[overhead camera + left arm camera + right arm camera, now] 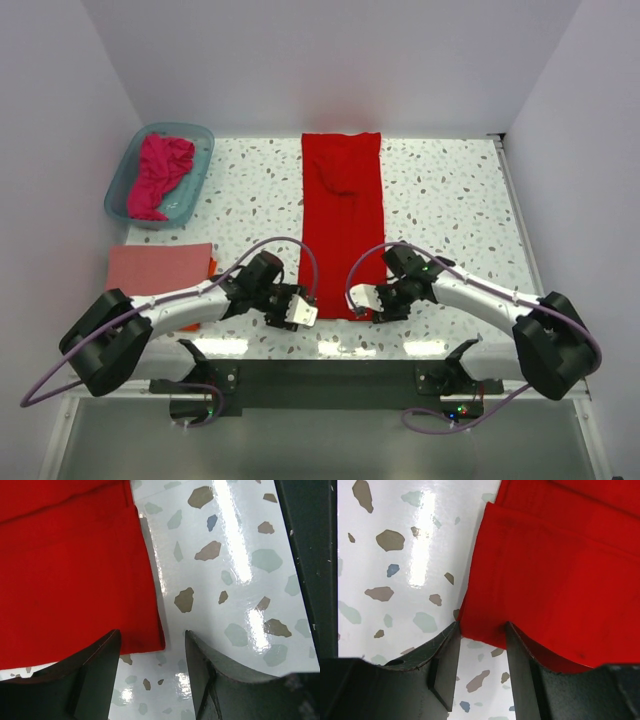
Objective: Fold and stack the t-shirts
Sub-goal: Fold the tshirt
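The bright red t-shirt (342,215) lies flat as a long narrow strip down the middle of the table. My left gripper (300,312) is open at its near left corner. In the left wrist view the red cloth (75,575) ends in a corner between my open left gripper (152,635). My right gripper (362,300) is open at the near right corner. In the right wrist view the red cloth (555,570) reaches into the gap of the gripper (481,626). A magenta-pink tee (160,175) lies crumpled in the tub. A salmon-pink folded tee (158,268) lies at left, with an orange edge (211,268) beneath it.
The translucent teal tub (126,180) stands at the back left corner. The speckled white table (450,200) ends in a dark front edge close to both grippers. White walls enclose the back and sides.
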Motion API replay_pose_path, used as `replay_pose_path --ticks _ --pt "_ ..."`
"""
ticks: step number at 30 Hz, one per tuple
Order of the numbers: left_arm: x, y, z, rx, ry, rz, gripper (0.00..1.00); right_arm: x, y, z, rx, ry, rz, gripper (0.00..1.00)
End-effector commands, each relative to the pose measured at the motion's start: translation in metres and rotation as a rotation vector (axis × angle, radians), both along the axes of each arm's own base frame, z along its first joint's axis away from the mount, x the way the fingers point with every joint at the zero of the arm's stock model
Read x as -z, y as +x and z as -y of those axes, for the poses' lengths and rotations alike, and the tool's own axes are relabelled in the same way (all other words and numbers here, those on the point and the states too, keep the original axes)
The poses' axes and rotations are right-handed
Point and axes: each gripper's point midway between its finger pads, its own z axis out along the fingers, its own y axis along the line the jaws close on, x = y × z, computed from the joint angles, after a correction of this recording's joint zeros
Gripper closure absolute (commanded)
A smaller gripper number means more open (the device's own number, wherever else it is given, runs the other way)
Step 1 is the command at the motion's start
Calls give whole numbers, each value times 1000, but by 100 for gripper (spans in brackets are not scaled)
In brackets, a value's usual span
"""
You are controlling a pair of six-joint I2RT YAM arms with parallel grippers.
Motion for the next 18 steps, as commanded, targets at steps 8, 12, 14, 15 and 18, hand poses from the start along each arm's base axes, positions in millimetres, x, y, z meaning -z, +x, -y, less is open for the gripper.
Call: replay_pose_path --ticks 8,12,14,15,18 --pt "9 12 1 29 45 57 46 12 -9 -2 -150 -15 44 49" --pt "14 12 2 31 62 34 57 17 -14 0 -163 -36 24 53" --pt "16 12 2 33 75 25 60 22 -11 2 -148 -57 23 59" --pt "19 12 1 31 83 18 64 24 -9 2 -142 -68 22 62" --pt "21 10 1 39 87 7 72 30 0 3 -103 -89 44 72"
